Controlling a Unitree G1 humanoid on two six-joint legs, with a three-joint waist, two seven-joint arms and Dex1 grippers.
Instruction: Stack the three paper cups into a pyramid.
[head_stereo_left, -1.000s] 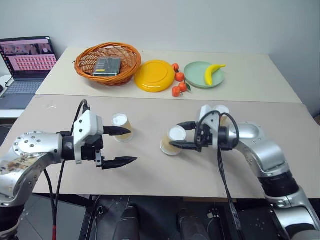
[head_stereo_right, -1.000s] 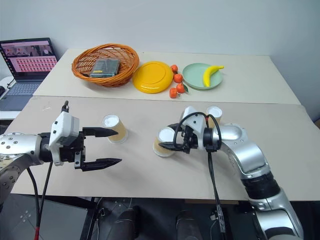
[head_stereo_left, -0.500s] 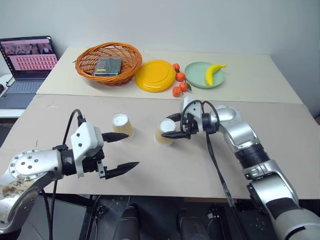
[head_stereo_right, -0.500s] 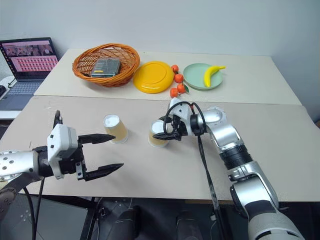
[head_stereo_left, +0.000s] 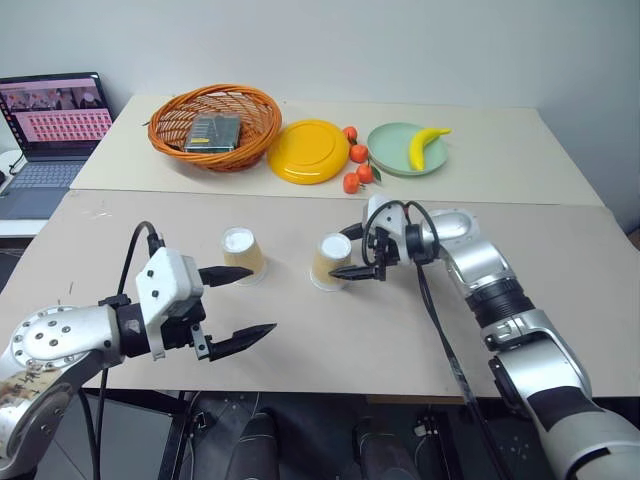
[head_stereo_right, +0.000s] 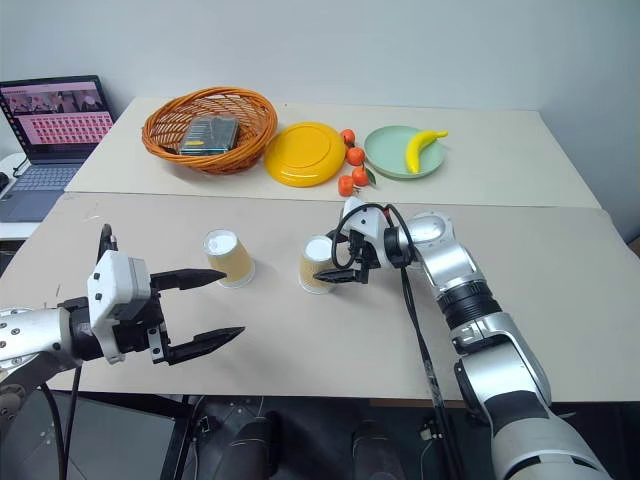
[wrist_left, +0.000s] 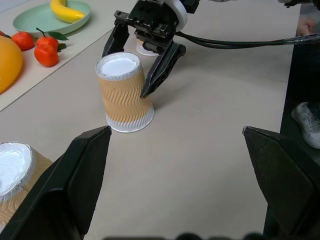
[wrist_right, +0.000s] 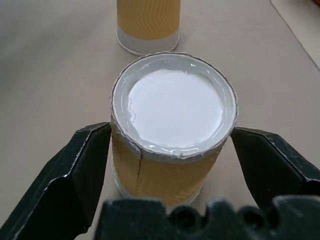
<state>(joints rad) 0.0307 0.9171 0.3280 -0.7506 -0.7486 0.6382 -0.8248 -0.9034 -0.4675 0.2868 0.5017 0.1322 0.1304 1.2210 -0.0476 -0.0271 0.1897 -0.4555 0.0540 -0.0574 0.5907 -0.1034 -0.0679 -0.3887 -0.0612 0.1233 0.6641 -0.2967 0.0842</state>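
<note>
The base row of the pyramid is being laid. Two paper cups stand upside down near the middle of the tabletop: the left cup (head_stereo_left: 243, 253) and the middle cup (head_stereo_left: 331, 262), apart from each other with a gap between. The right gripper (head_stereo_left: 361, 251) straddles the middle cup with its fingers spread, just off the cup's sides, so the cup looks released. The third cup (wrist_left: 148, 48) is mostly hidden behind that gripper, so its exact spot is uncertain. The left gripper (head_stereo_left: 238, 303) hovers spread and empty near the tabletop's front edge. Next, the right gripper should back off without tipping the cup, and the base gap may need closing before the third cup goes on top.
</note>
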